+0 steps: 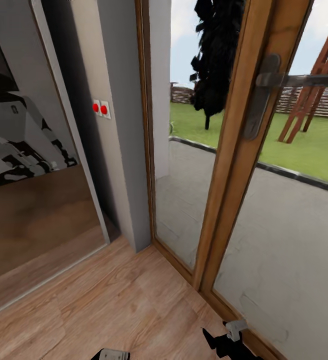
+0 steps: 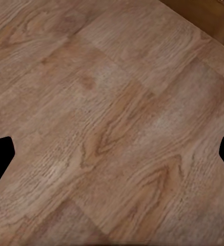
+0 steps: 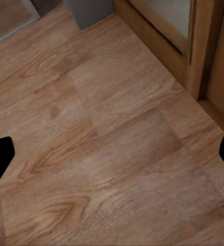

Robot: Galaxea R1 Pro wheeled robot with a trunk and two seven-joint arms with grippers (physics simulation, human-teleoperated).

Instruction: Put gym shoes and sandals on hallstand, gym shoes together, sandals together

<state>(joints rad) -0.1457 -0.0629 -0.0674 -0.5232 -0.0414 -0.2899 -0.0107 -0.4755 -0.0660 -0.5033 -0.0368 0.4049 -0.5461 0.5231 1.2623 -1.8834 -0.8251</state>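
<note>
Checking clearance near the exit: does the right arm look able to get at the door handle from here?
Probably not as it stands. The right gripper hangs low over the floor, while the door handle sits far higher on the wooden frame; nothing blocks the way, though.

You face a corner of light wood-plank floor (image 1: 109, 295). Ahead on your right stands a wooden-framed glass door (image 1: 234, 165) with a dark metal handle (image 1: 264, 90); daylight shows a paved terrace, lawn and fence beyond. A grey wall pillar (image 1: 126, 125) carries two red switches (image 1: 100, 108). On your left, a mirror panel (image 1: 29, 175) reaches the floor.
</note>
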